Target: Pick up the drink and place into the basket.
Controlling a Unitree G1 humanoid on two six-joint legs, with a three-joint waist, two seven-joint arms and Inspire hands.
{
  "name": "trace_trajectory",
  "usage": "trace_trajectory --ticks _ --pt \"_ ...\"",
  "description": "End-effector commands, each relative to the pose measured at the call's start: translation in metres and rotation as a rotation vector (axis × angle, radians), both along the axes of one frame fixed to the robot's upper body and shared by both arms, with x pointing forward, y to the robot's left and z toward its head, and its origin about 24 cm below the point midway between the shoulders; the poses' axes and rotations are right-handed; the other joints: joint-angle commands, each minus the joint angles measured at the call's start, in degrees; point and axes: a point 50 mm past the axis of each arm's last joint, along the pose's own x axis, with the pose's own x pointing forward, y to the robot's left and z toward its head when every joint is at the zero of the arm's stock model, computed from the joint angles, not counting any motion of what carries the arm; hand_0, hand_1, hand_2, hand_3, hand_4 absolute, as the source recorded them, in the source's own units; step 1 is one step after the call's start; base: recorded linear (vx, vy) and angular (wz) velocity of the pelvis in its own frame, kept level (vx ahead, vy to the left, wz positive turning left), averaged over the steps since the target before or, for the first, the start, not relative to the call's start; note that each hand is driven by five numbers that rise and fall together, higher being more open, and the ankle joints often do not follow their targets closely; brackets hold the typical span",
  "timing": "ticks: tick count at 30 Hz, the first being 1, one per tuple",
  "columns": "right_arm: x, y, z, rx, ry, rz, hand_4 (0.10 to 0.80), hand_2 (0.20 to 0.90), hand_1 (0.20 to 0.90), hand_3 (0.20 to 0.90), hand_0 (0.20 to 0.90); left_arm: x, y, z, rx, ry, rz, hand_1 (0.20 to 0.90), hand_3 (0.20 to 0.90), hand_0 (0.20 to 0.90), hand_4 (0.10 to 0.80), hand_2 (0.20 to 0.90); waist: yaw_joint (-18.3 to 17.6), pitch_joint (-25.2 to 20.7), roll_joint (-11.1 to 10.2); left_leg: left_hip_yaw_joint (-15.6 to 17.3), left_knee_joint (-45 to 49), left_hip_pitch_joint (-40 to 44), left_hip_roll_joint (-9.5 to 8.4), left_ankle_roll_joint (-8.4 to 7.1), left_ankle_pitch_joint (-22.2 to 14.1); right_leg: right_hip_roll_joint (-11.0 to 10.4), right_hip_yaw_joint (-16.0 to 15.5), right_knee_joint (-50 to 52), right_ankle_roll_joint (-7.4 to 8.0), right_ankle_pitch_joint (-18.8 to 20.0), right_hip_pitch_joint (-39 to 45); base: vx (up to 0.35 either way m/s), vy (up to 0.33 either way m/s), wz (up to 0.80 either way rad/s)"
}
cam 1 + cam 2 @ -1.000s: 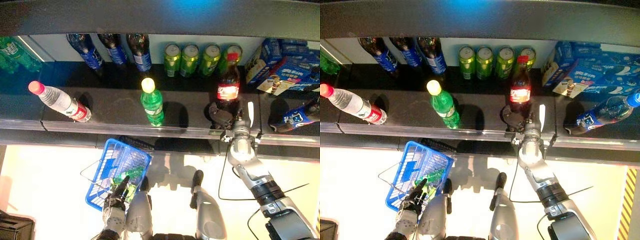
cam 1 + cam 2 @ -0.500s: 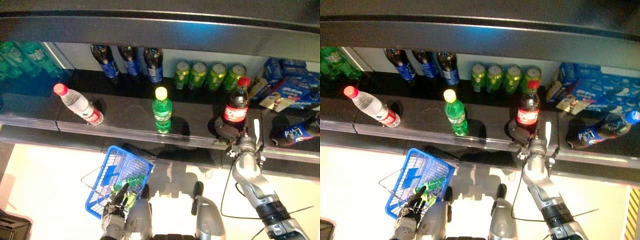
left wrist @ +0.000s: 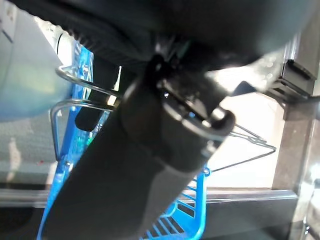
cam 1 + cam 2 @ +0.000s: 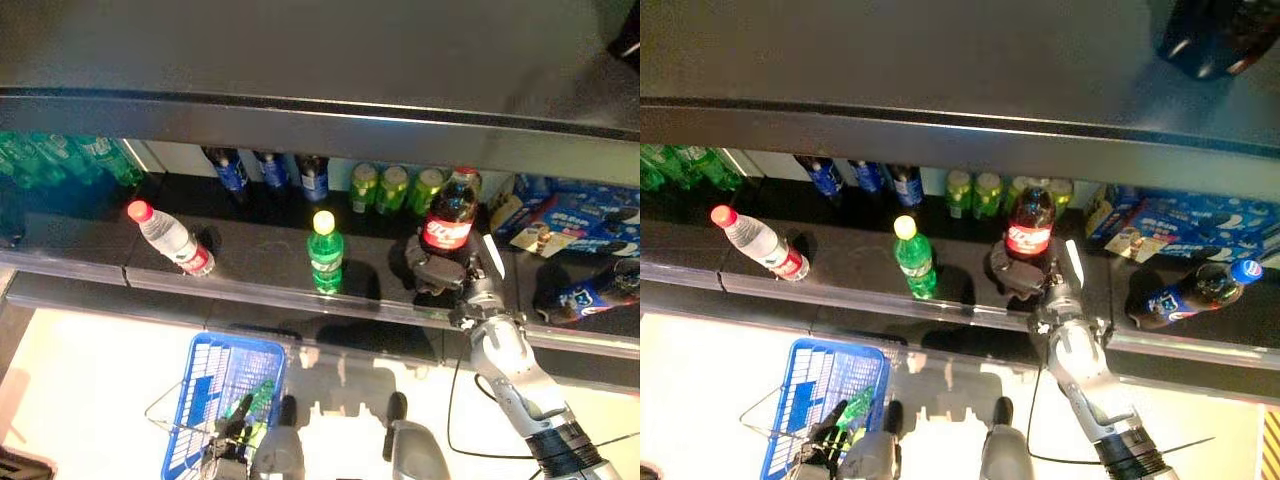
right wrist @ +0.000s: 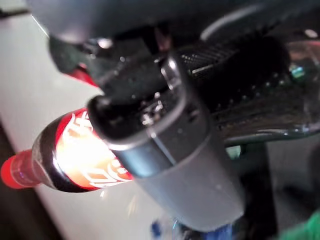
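A cola bottle (image 4: 446, 222) with a red label is held up over the dark shelf (image 4: 250, 245), right of centre. My right hand (image 4: 438, 272) is curled round its lower part; the right wrist view shows the cola bottle (image 5: 75, 162) and its red cap past the right hand (image 5: 170, 145). Low on the left hangs a blue wire basket (image 4: 205, 395) with a green bottle (image 4: 856, 407) lying in it. My left hand (image 4: 232, 442) grips the basket by its wire handle (image 3: 70, 90).
On the shelf stand a green bottle (image 4: 325, 252) at the centre, a tilted water bottle (image 4: 166, 238) to the left, green cans (image 4: 392, 188) and blue-labelled bottles (image 4: 272, 172) at the back. Blue boxes (image 4: 575, 212) and a standing blue-capped bottle (image 4: 1196, 291) sit right. An upper shelf (image 4: 320, 120) overhangs.
The whole picture has shifted as the camera tilted up toward the shelf. My right hand has moved up, still holding the cola bottle, and the left still holds the basket.
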Motion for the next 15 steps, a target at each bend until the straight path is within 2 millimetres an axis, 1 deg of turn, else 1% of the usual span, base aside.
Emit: trace_trajectory --ticks 1,2,3,5,9,12,15 --pt "-0.019 0.027 0.079 0.193 -0.453 0.305 0.1 0.3 0.3 0.2 0.3 -0.001 0.066 0.023 0.296 -0.093 0.037 0.3 0.2 0.3 0.1 0.3 -1.42 -9.54 -1.1 1.75 -0.05 -0.77 1.65 0.86 2.08 1.94 1.17 -0.76 -2.65 -5.0 4.4 -0.136 -0.049 0.01" --pt "-0.021 0.033 0.079 0.231 -0.458 0.382 0.1 0.3 0.3 0.2 0.3 0.006 0.066 0.026 0.304 -0.122 0.031 0.3 0.2 0.3 0.1 0.3 -1.42 -9.35 -0.96 1.26 0.99 -1.18 1.8 0.73 1.82 2.07 1.11 0.3 -2.84 -5.49 3.93 -0.129 -0.047 0.01" --pt "-0.021 0.033 0.079 0.232 -0.458 0.383 0.1 0.3 0.3 0.2 0.3 0.006 0.067 0.026 0.304 -0.122 0.031 0.3 0.2 0.3 0.1 0.3 -1.44 -9.35 -0.97 1.22 1.08 -1.25 1.8 0.73 1.78 2.06 1.08 0.38 -2.85 -5.53 3.89 -0.143 -0.069 0.02" --pt "-0.022 0.04 0.079 0.264 -0.452 0.464 0.1 0.3 0.3 0.2 0.3 0.012 0.07 0.029 0.315 -0.144 0.027 0.3 0.2 0.3 0.1 0.3 -1.35 -9.16 -0.77 0.55 2.08 -1.65 2.0 0.64 1.6 2.37 0.91 1.91 -3.22 -6.21 3.18 -0.109 -0.072 0.03" --pt "-0.026 0.048 0.074 0.277 -0.407 0.575 0.1 0.3 0.3 0.2 0.3 0.012 0.075 0.031 0.325 -0.168 0.038 0.3 0.2 0.3 0.1 0.3 -1.34 -8.84 -0.31 -0.27 2.49 -1.74 2.49 0.42 2.0 3.15 0.74 3.82 -3.85 -7.09 2.38 -0.09 -0.086 0.04" --pt "-0.028 0.053 0.069 0.304 -0.359 0.689 0.1 0.3 0.3 0.2 0.3 0.011 0.079 0.032 0.326 -0.197 0.064 0.3 0.2 0.3 0.1 0.3 -1.38 -8.16 0.33 -0.84 2.23 -2.59 3.16 0.0 3.67 4.04 0.45 5.58 -4.47 -7.9 0.95 -0.104 -0.084 0.02" --pt "-0.033 0.066 0.062 0.336 -0.301 0.851 0.1 0.3 0.3 0.2 0.3 0.013 0.083 0.035 0.335 -0.233 0.1 0.3 0.2 0.3 0.1 0.3 -0.93 -7.55 0.58 -1.53 1.51 -3.69 4.11 -0.66 6.06 4.97 0.02 6.42 -4.91 -8.53 0.19 -0.073 -0.108 0.02"
